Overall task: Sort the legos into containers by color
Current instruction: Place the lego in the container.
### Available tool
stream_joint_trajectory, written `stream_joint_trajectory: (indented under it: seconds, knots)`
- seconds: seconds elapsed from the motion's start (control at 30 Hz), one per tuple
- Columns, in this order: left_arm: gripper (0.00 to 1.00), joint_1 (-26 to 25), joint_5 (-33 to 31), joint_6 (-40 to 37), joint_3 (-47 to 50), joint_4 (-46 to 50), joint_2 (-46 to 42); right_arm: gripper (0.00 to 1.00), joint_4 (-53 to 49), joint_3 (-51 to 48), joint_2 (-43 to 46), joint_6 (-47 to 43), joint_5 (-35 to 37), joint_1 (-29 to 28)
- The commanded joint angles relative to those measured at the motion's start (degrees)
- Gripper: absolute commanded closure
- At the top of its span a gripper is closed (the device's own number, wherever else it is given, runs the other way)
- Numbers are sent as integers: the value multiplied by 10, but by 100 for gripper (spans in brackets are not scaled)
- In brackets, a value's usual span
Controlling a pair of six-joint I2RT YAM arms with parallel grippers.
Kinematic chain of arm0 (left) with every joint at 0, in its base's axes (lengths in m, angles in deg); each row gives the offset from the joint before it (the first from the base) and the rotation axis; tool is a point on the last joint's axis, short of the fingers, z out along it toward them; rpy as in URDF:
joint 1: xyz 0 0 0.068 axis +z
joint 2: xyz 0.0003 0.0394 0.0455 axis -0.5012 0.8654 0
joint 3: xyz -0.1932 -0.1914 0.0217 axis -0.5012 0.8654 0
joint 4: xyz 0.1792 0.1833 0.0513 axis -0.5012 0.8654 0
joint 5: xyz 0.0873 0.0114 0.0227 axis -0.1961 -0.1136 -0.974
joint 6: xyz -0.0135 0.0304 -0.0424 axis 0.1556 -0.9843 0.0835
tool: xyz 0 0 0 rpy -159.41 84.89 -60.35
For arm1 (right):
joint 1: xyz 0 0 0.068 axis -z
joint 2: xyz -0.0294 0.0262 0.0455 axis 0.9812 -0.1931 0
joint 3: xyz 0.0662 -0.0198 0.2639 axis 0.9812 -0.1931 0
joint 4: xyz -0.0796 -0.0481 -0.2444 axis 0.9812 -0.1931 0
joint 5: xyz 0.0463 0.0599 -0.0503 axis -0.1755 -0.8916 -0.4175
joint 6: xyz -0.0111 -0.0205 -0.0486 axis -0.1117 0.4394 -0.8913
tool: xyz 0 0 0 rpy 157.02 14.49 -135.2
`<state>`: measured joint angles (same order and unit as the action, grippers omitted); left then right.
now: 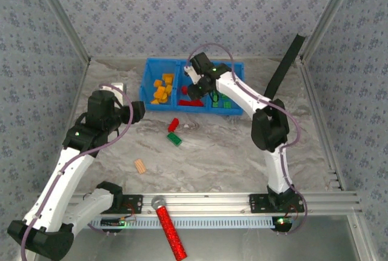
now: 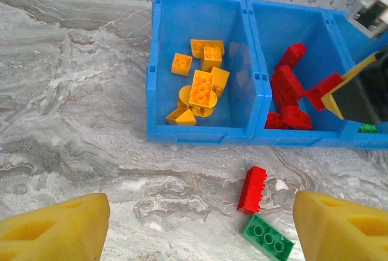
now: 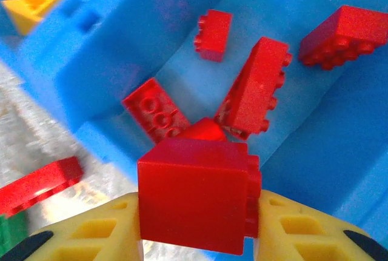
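Observation:
The blue tray [image 1: 147, 85] stands at the back of the table. Yellow-orange legos [image 2: 200, 86] lie in its left compartment, red ones [image 3: 254, 88] in the middle, green ones [image 1: 223, 100] in the right. My right gripper [image 3: 197, 227] hangs over the middle compartment, with a red brick [image 3: 194, 197] between its fingers. In front of the tray a loose red brick [image 2: 252, 189] and a green brick [image 2: 267, 237] lie touching on the table. My left gripper [image 2: 200, 227] hovers open to the left of that pair, its yellow fingers [image 2: 54, 231] wide apart with nothing between them.
A small tan ridged block [image 1: 140, 165] lies on the table near the left arm. A red glittery stick [image 1: 170, 231] rests across the front rail. A black strap [image 1: 285, 67] leans at the back right. Patterned walls and metal posts close in the table.

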<state>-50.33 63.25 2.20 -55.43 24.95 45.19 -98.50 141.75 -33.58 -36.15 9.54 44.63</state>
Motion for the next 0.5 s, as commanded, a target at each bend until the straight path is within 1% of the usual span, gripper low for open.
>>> stream_joint_trajectory:
  seconds: [0.0, 0.17, 0.37, 0.47]
  knots:
    - [20, 4, 8, 5, -16, 11, -11, 55, -23, 42, -39, -21, 10, 0]
    - [20, 4, 9, 7, -12, 10, -9, 52, -21, 65, -62, -25, 11, 2]
    - [20, 4, 13, 8, -13, 8, -6, 45, -31, 79, -80, -26, 7, 1]
    - [20, 3, 12, 8, -12, 10, -11, 43, -33, 80, -83, -28, 6, 0]
